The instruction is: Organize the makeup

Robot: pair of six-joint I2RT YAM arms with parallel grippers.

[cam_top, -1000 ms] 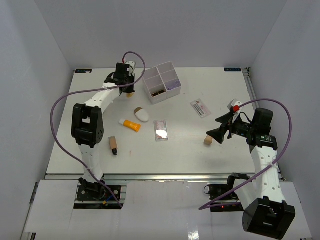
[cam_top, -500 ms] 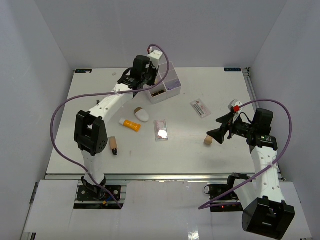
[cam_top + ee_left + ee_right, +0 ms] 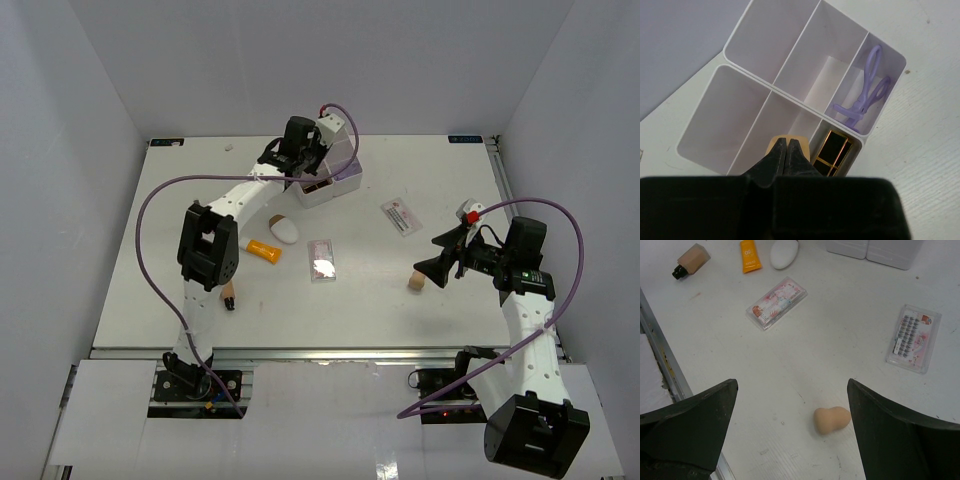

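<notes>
My left gripper (image 3: 304, 168) (image 3: 786, 142) hangs over the white box (image 3: 342, 184) (image 3: 771, 90), shut on a beige sponge (image 3: 799, 140) that shows just past its tips. Black-gold lipsticks (image 3: 832, 152) lie in the compartment beside it. My right gripper (image 3: 431, 258) (image 3: 791, 385) stands wide open above a second beige sponge (image 3: 416, 281) (image 3: 831, 420), not touching it. On the table lie the orange tube (image 3: 264, 250), a white oval sponge (image 3: 285, 231), the clear pink palette (image 3: 321, 259), the white-red packet (image 3: 401, 216) and the tan bottle (image 3: 228, 291).
A purple eyelash curler (image 3: 865, 95) lies in the box's end compartment. A small brown item (image 3: 276, 218) rests against the white oval sponge. White walls close the table on three sides. A metal rail (image 3: 660, 365) runs along the near edge.
My left arm has swung right from the back left of the table to above the box, still shut on the sponge. The right arm and the loose items have not moved.
</notes>
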